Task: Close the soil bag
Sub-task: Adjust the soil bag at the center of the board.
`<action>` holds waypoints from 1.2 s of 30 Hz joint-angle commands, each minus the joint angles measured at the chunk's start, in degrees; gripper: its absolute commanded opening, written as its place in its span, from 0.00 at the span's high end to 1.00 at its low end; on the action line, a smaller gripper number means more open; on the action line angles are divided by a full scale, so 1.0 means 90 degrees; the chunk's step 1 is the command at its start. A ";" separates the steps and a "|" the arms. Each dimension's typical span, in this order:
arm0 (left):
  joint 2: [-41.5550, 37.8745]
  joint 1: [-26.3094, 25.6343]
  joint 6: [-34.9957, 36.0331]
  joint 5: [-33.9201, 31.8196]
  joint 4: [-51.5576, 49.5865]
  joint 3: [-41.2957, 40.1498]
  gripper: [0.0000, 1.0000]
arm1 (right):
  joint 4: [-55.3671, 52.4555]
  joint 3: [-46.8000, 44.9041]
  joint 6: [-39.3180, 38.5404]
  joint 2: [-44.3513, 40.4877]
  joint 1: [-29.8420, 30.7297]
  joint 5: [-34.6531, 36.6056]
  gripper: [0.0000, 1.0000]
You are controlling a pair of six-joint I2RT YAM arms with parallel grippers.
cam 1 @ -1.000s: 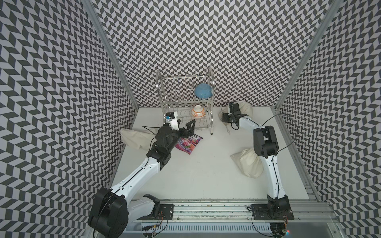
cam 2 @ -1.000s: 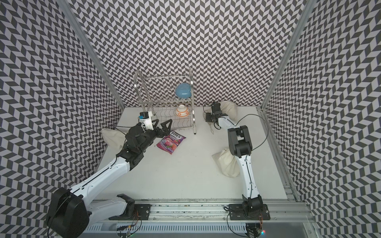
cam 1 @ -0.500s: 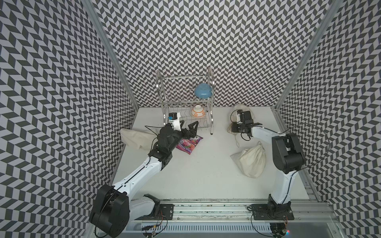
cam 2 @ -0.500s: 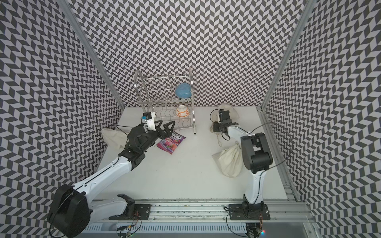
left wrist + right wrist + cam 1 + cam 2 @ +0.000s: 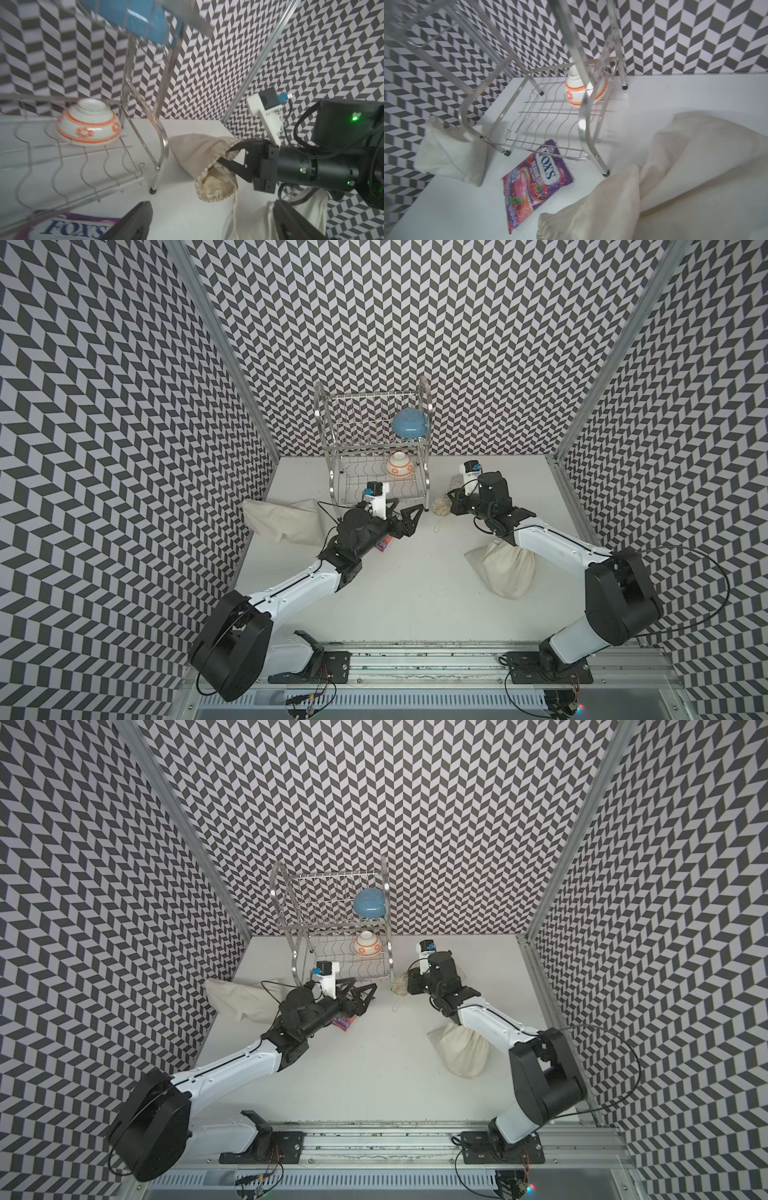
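The soil bag (image 5: 193, 151) is a cream drawstring sack lying beside the rack's right leg, its gathered mouth (image 5: 441, 504) half open toward the left arm. My right gripper (image 5: 228, 155) is shut on the mouth's rim, one finger inside and one outside; it also shows in both top views (image 5: 453, 506) (image 5: 411, 984). A loose drawstring (image 5: 233, 207) hangs from the mouth to the table. My left gripper (image 5: 405, 510) (image 5: 212, 205) is open and empty, a short way left of the mouth. Bag cloth (image 5: 654, 187) covers the lower right of the right wrist view and hides that gripper's fingers.
A wire dish rack (image 5: 332, 472) stands at the back with a blue bowl (image 5: 409, 425) above and an orange-striped bowl (image 5: 399, 466) below. A purple candy packet (image 5: 537, 178) lies under my left wrist. Two other cream sacks (image 5: 500, 572) lie at left (image 5: 282, 520) and under my right arm.
My right gripper has shut on the bag's rim and drawn the mouth forward toward the rack's leg, its elbow swinging out right. My left gripper has moved right, toward the mouth.
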 commanded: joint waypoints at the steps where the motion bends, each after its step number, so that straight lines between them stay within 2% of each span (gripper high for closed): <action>1: 0.0435 -0.0275 -0.0192 0.0353 0.0972 -0.0086 0.12 | 0.0911 -0.0115 0.0291 -0.0214 0.0166 -0.0145 1.00; 8: 0.1419 -0.0471 -0.0002 -0.0097 0.0656 0.0466 0.26 | 0.1062 -0.0222 0.0334 -0.0153 0.0376 -0.0281 1.00; 11: 0.1650 -0.0475 0.0039 -0.0012 0.0646 0.0542 0.32 | 0.1081 -0.0260 0.0336 -0.0136 0.0390 -0.0304 1.00; 13: 0.1779 -0.0483 0.0040 0.0074 0.0660 0.0569 0.40 | 0.1104 -0.0290 0.0333 -0.0154 0.0384 -0.0293 1.00; 15: 0.1864 -0.0493 0.0023 0.0155 0.0646 0.0593 0.53 | 0.1111 -0.0288 0.0315 -0.0168 0.0380 -0.0246 1.00; 19: 0.1731 -0.0524 0.0050 0.0281 0.0715 0.0479 0.73 | 0.1091 -0.0307 0.0247 -0.0187 0.0384 -0.0042 1.00; 24: 0.1256 -0.0519 0.0131 0.0217 0.0572 0.0277 0.78 | 0.1134 -0.0368 0.0223 -0.0149 0.0321 0.0212 1.00; 28: 0.1004 -0.0522 0.0166 0.0275 0.0285 0.0308 1.00 | 0.1207 -0.0393 0.0241 -0.0162 0.0271 0.0190 1.00; 30: 0.0785 -0.0524 0.0181 0.0263 0.0165 0.0332 1.00 | 0.1198 -0.0408 0.0150 -0.0235 0.0228 0.0173 1.00; 31: 0.0655 -0.0519 0.0198 0.0244 0.0098 0.0365 1.00 | 0.1214 -0.0452 0.0072 -0.0328 0.0189 0.0176 0.98; 36: 0.0116 -0.0508 0.0281 0.0211 -0.0833 0.1025 1.00 | 0.1627 -0.1067 -0.0596 -0.1364 0.0106 0.0496 0.64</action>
